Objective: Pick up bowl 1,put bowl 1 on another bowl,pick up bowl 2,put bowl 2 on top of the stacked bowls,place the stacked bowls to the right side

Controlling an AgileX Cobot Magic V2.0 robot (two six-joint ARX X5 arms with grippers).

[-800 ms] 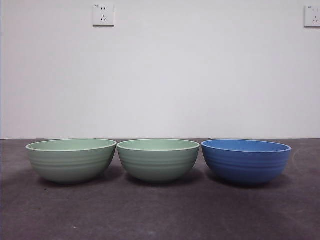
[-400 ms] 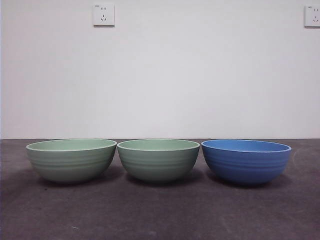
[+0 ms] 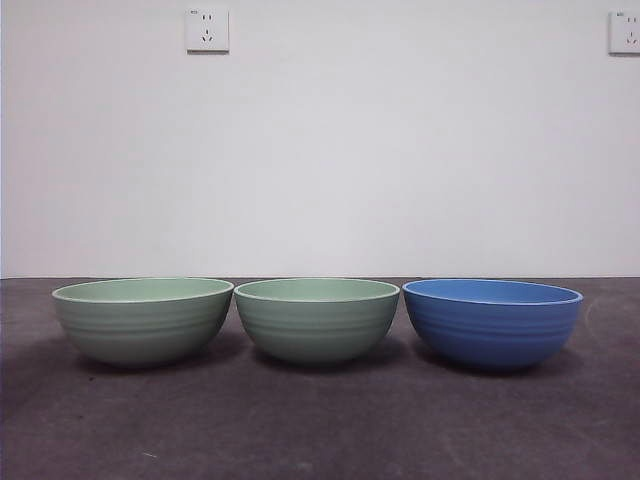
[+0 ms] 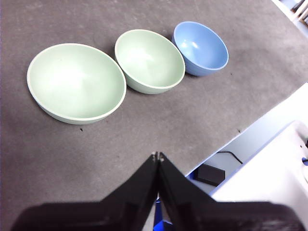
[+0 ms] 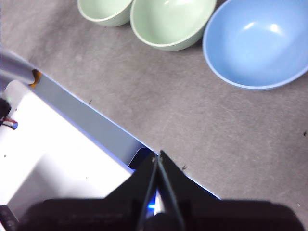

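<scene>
Unmarked, blue bowl (image 3: 492, 322) beside green bowls (image 3: 316, 318).

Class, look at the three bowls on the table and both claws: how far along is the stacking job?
Nothing is done yet. The blue bowl and the two green bowls sit separately in a row on the table. Nothing is in hand: the left claw and right claw are shut and empty, away from the bowls. All stacking and the move right remain.

Three bowls are present: two pale green bowls (image 3: 142, 320) (image 3: 316, 319) and one blue bowl (image 3: 492, 323), plus two wall sockets (image 3: 207, 30) (image 3: 624, 32).
</scene>
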